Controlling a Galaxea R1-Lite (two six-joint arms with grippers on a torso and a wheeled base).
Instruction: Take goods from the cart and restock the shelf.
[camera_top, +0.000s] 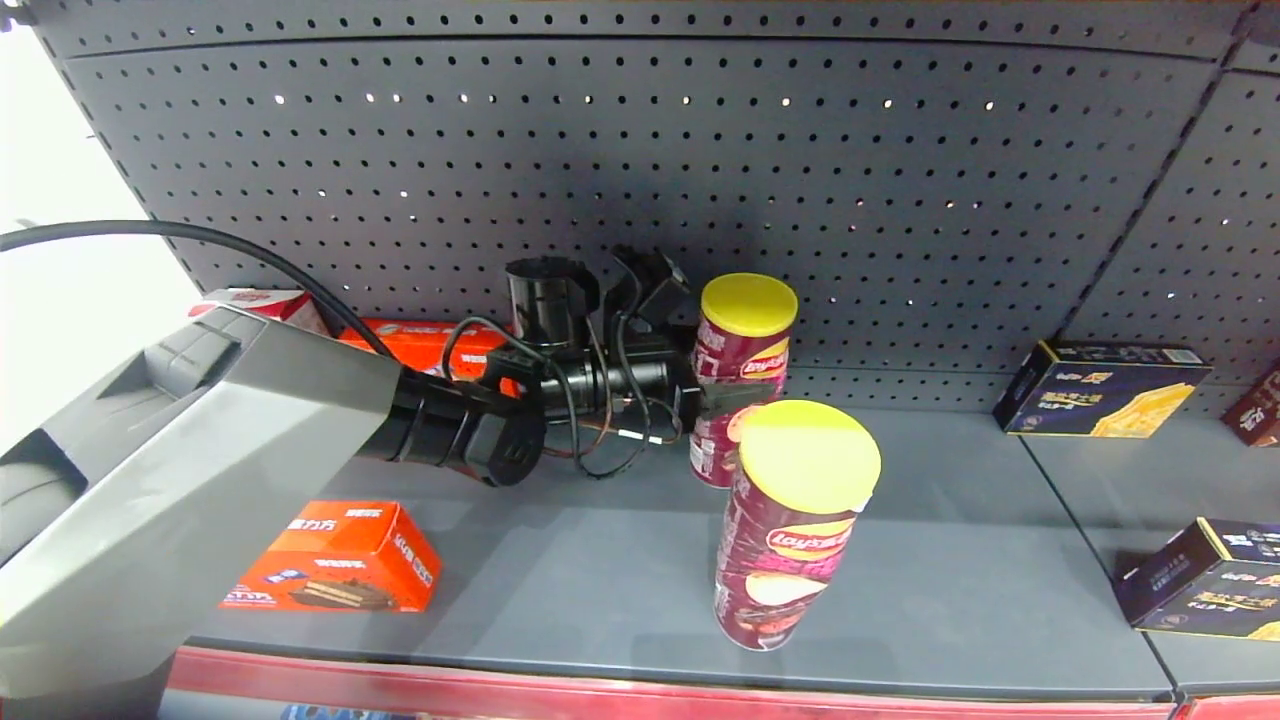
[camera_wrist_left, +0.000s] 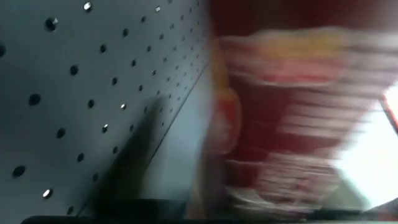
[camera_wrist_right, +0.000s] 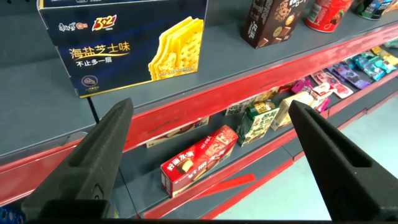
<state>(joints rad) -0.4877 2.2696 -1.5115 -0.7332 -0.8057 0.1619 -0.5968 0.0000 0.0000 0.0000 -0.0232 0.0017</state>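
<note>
Grey shelf (camera_top: 950, 560): left pincer (camera_top: 722, 396) opens around upright can (camera_top: 746, 335) (lid up); right pincer (camera_wrist_right: 210, 106) wide.

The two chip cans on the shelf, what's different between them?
The rear can has the left gripper around its middle; the front can stands free. The rear can sits close to the pegboard wall, the front can nearer the front edge of the shelf. Both are maroon with yellow lids, standing upright.
</note>
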